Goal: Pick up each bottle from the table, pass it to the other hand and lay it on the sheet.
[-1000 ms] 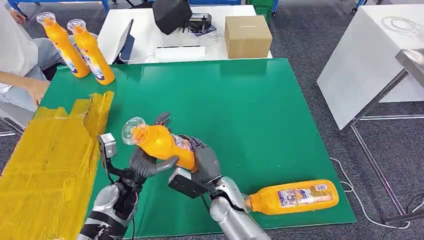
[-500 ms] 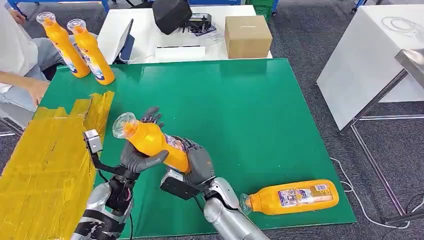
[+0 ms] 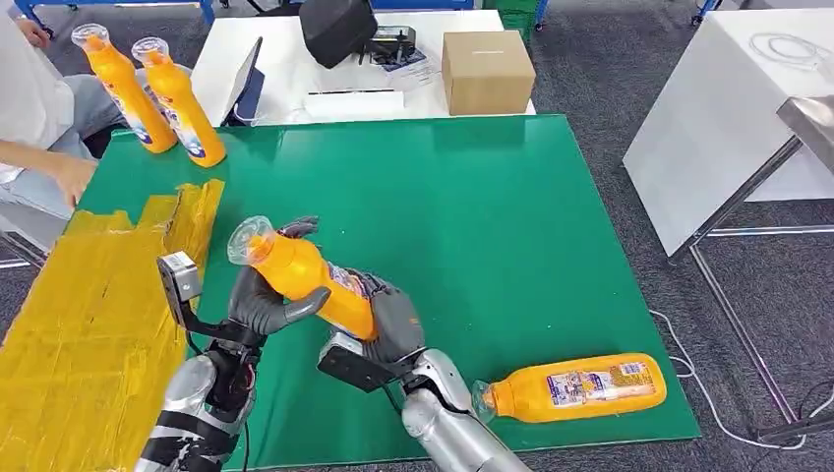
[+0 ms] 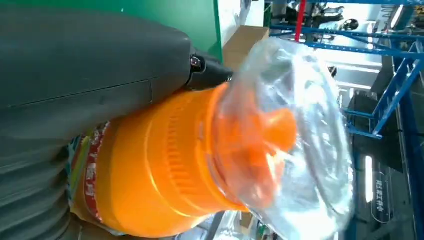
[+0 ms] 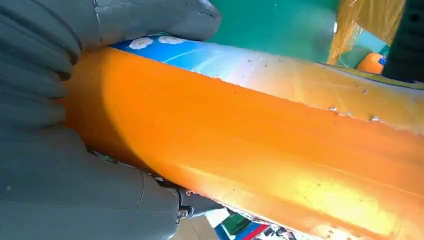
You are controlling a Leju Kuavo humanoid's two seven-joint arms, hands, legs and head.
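An orange bottle (image 3: 307, 280) with a clear cap hangs tilted above the green bench (image 3: 472, 226), its cap toward 10 o'clock. The left hand (image 3: 264, 300) wraps its neck end; the right hand (image 3: 391, 323) clasps its base. At 9 o'clock lies the yellow sheet (image 3: 93, 315); at 4 o'clock, another bottle (image 3: 575, 386) lies flat.

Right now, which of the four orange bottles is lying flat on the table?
The bottle by the table's near right corner, on its side on the green surface. Two others stand upright at the far left; the fourth is held by both hands.
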